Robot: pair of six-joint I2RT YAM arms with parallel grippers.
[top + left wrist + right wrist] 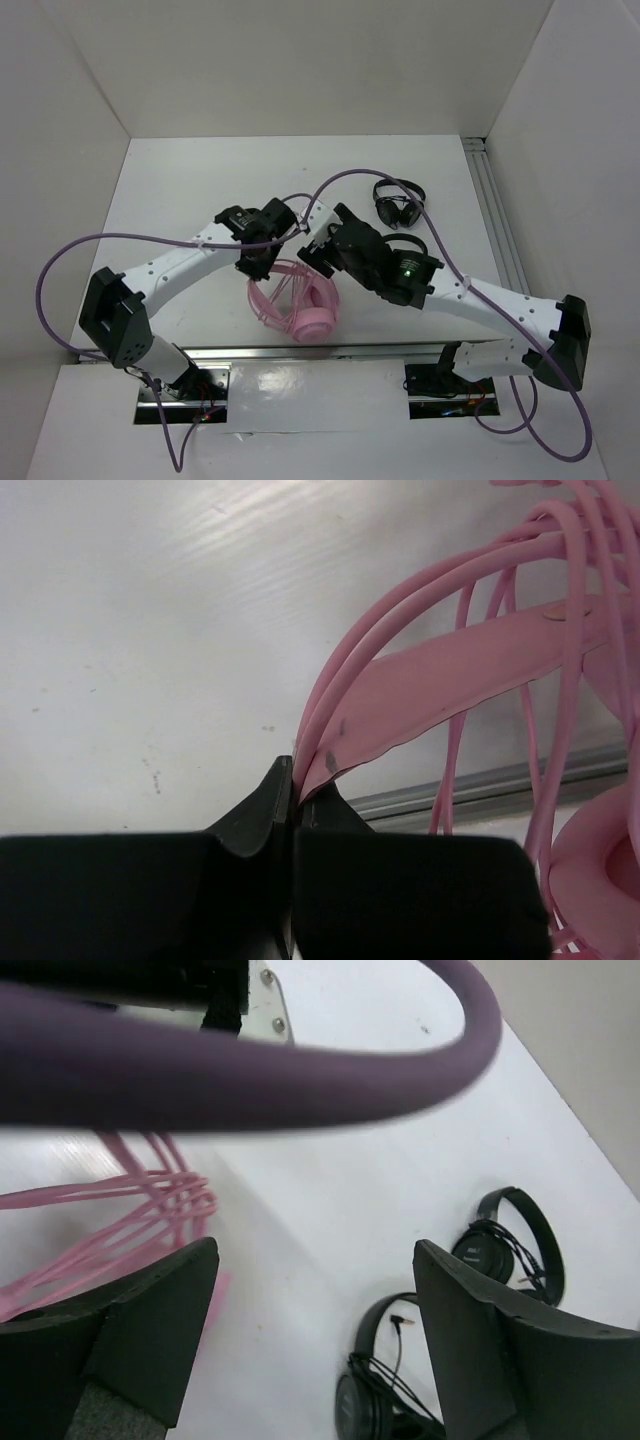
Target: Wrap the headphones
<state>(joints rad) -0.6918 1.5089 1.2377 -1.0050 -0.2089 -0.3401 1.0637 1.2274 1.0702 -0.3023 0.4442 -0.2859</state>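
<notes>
The pink headphones (300, 305) sit near the table's front edge, an earcup (314, 322) low and the wire headband arching up to the left. My left gripper (262, 262) is shut on the top of the headband (440, 685); the pink wires run out from between its fingertips (270, 800). The thin pink cord (120, 1205) lies looped over the headband in several strands. My right gripper (318, 252) is open and empty, just right of the left one, above the headset. An earcup shows at the lower right of the left wrist view (600, 870).
Two smaller black headphones lie behind and partly under the right arm, one further back (397, 203) (510, 1245) and one nearer (405, 245) (385, 1380). A metal rail (500, 785) edges the table's front. White walls enclose the table. A purple cable (250, 1070) crosses the right wrist view.
</notes>
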